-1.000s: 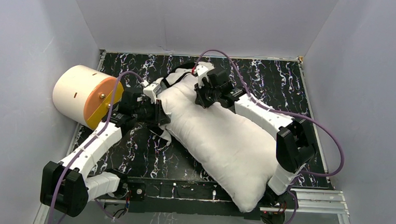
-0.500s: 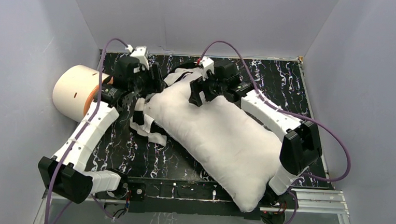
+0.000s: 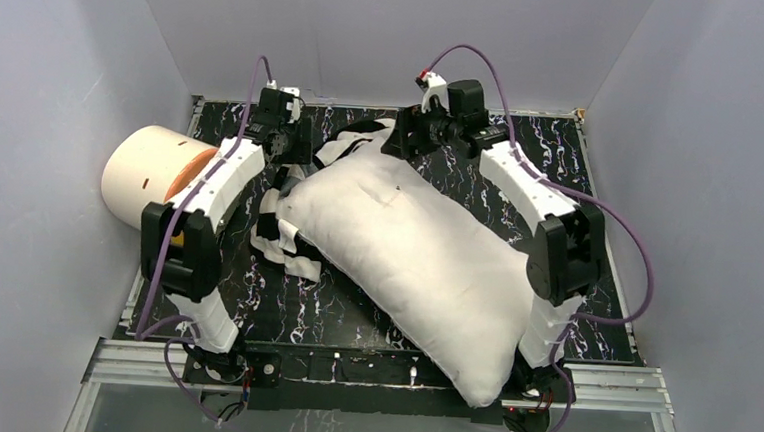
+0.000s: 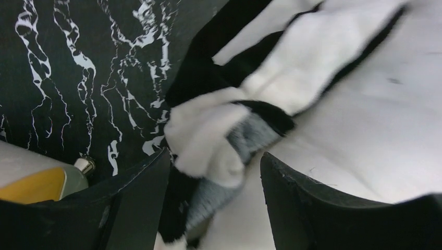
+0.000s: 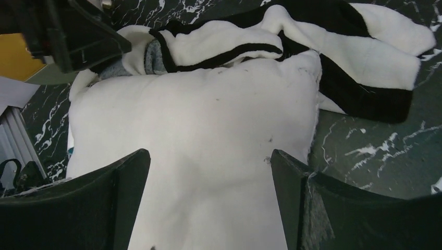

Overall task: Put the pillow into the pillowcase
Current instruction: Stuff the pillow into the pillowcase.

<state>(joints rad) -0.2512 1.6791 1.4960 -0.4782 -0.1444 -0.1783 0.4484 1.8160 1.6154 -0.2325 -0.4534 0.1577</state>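
Observation:
The white pillow [image 3: 425,269] lies diagonally across the table, from the near right to the far left. The striped pillowcase [image 3: 284,238] is bunched around the pillow's far-left end, with another fold [image 3: 347,146] behind it. My left gripper [image 3: 294,149] hovers open over that end. In the left wrist view a loose fold of the pillowcase [image 4: 208,130] lies between the open jaws of the left gripper [image 4: 215,156], unclamped. My right gripper [image 3: 405,137] is open above the pillow's far corner. In the right wrist view the right gripper [image 5: 209,153] frames bare pillow [image 5: 208,114], with pillowcase [image 5: 365,57] beyond.
A cream cylinder with an orange face [image 3: 155,182] lies on its side at the far left, just beside the left arm. Grey walls enclose the marbled tabletop [image 3: 552,151] on three sides. A metal rail [image 3: 608,385] runs along the near edge, and the pillow's near corner overhangs it.
Both grippers have opened, let go of the fabric and pulled back toward the far wall. The left arm swung far-left; the pillowcase dropped in loose folds at the pillow's end.

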